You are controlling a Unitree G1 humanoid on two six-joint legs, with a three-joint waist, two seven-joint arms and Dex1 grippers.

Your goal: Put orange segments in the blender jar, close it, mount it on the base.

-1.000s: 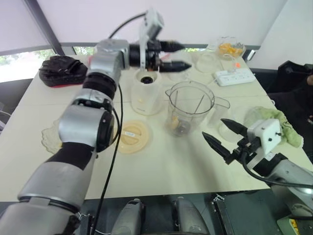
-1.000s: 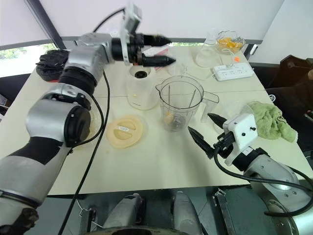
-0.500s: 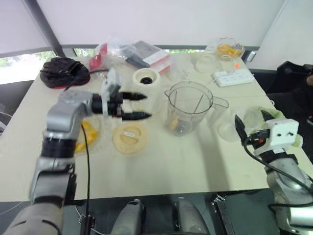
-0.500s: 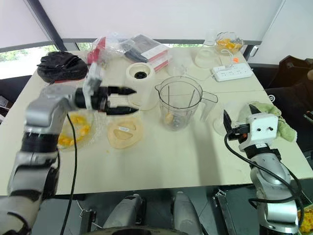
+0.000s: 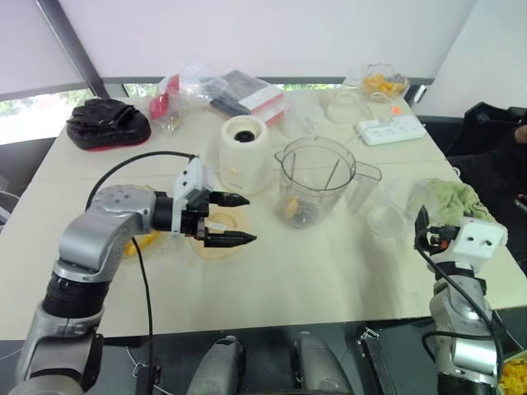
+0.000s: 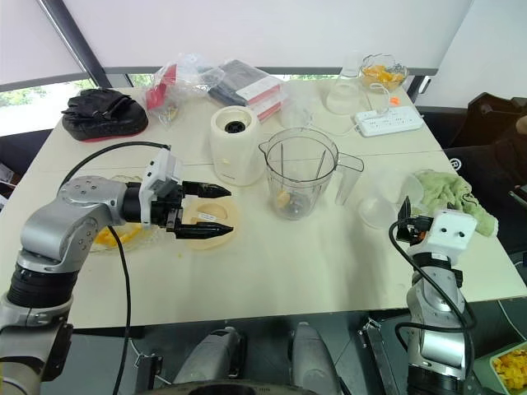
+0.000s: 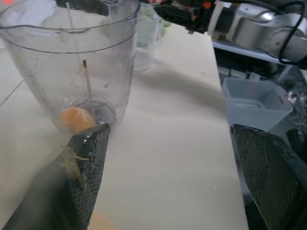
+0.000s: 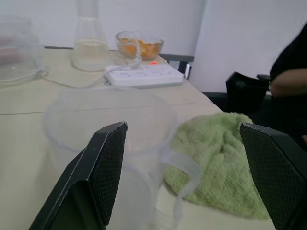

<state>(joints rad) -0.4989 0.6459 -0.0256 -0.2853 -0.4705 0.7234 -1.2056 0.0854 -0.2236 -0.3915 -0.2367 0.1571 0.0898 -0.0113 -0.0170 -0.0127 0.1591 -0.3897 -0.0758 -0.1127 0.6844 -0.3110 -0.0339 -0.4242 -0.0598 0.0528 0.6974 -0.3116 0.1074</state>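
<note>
The left gripper (image 5: 230,220) hovers wide open and empty over the cream blender lid (image 6: 216,224) – the blender jar (image 5: 316,183) just beyond it, one orange segment (image 7: 76,119) at its blades, the base (image 5: 245,155) alongside. The right gripper (image 8: 184,179), fingers spread and empty, faces a clear cup (image 8: 112,139) beside a green cloth (image 8: 216,155)
</note>
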